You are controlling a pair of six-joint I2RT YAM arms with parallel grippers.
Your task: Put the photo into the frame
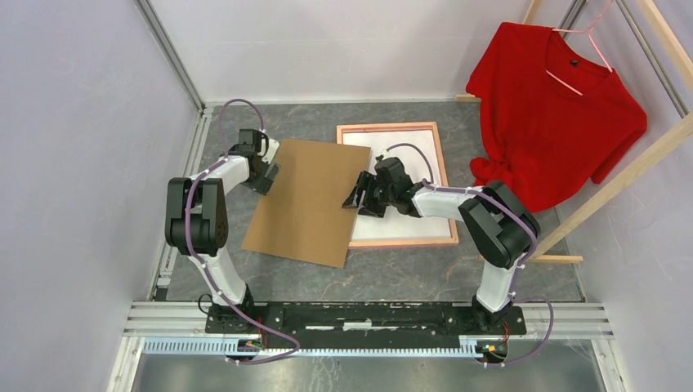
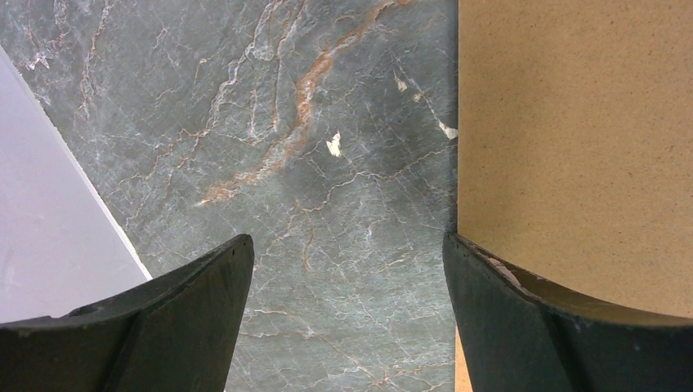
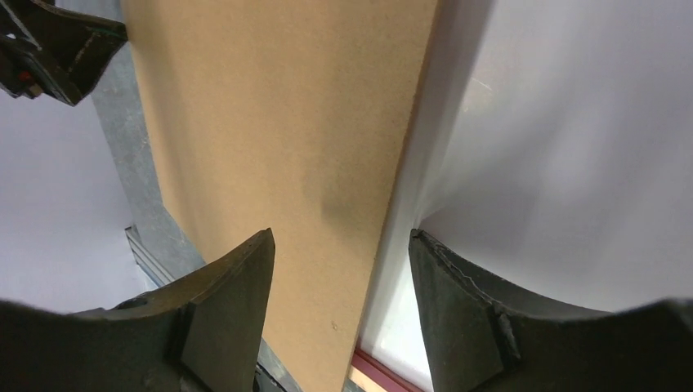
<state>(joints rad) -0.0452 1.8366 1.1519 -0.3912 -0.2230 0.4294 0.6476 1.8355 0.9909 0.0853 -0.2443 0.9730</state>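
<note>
The frame lies flat at the table's back right, its light wood rim up and a pink edge showing. Only a plain white surface fills it; the photo's picture is hidden. A brown backing board lies left of it, its right edge overlapping the frame's left side. My right gripper hangs over that edge; in the right wrist view its jaws stand open astride the board and the white surface. My left gripper is open at the board's left edge, bare table between its fingers.
A red sweater hangs on a pink hanger from a wooden rack at the right, just beyond the frame. White walls close in the left and back. The metal rail carrying the arm bases runs along the near edge.
</note>
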